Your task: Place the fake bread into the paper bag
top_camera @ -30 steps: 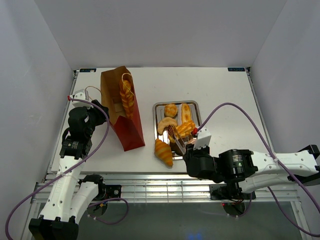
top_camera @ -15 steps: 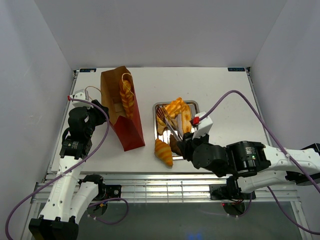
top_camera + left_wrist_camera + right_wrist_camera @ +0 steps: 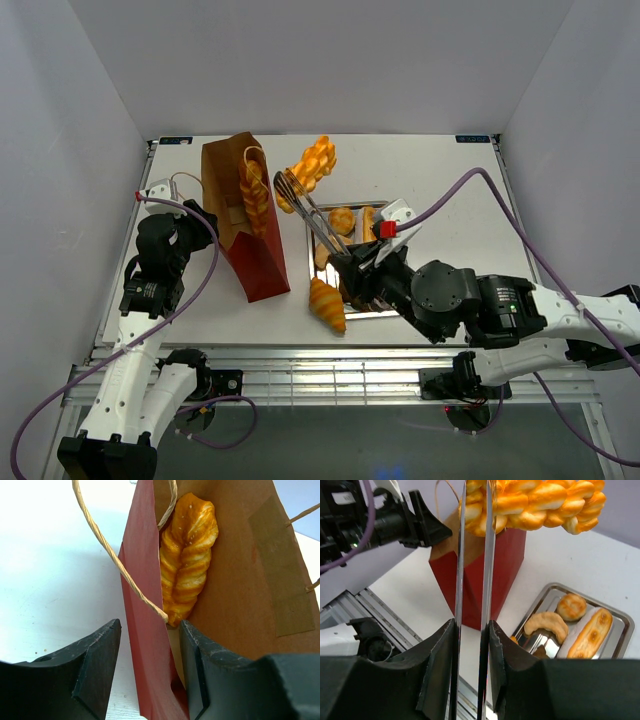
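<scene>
Your right gripper (image 3: 470, 630) pinches the tongs (image 3: 305, 212), which hold a braided loaf (image 3: 312, 163) above the white table (image 3: 440, 180), beside the paper bag (image 3: 243, 215) (tong tips hidden). Left gripper (image 3: 150, 652) straddles the bag's wall near the left edge; one loaf (image 3: 187, 557) inside. Tray (image 3: 390, 210) partly blocked. No readable writing.

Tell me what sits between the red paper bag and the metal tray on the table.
One croissant lies on the table between the paper bag and the tray, near their front ends; otherwise it's bare, per the top view.

Paper bag (image 3: 245, 215) left of tray (image 3: 392, 212), braided loaf (image 3: 254, 195) inside bag, croissant (image 3: 327, 304) before tray
</scene>
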Controlling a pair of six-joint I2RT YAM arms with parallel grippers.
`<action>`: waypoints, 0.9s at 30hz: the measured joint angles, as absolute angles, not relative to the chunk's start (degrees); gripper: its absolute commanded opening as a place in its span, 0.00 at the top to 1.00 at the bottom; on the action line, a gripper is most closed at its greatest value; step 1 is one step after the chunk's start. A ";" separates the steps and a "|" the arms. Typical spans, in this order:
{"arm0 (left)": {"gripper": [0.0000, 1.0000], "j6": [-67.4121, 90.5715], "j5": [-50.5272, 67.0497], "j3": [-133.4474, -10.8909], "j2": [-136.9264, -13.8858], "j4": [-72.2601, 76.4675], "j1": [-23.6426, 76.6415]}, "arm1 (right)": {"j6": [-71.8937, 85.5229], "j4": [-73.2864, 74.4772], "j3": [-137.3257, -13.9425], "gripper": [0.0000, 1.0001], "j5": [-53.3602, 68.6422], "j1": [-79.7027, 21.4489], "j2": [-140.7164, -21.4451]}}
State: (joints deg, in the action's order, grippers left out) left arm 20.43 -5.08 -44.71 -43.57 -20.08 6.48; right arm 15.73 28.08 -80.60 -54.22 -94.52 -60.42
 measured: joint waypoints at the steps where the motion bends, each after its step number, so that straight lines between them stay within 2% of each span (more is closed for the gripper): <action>1: 0.39 20.43 -5.06 -44.71 -43.57 -20.08 6.48 | 14.31 27.00 -81.78 0.91 -54.00 -94.50 -61.14; 6: 0.39 20.43 -4.93 -44.71 -43.57 -20.08 6.48 | 9.21 21.34 -84.90 0.91 -49.23 -91.66 -63.51; 15: 0.39 20.45 -4.67 -44.71 -43.57 -20.08 6.48 | 7.01 15.66 -87.37 0.91 -30.89 -78.72 -69.38; 27: 0.39 20.45 -4.43 -44.69 -43.57 -20.08 6.48 | 5.65 9.41 -89.78 0.91 -9.58 -71.83 -75.50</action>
State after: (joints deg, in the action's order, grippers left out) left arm 20.45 -4.43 -44.69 -43.57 -20.08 6.48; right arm 5.65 9.41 -89.78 -9.58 -71.83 -75.50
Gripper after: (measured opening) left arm 0.606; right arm 0.357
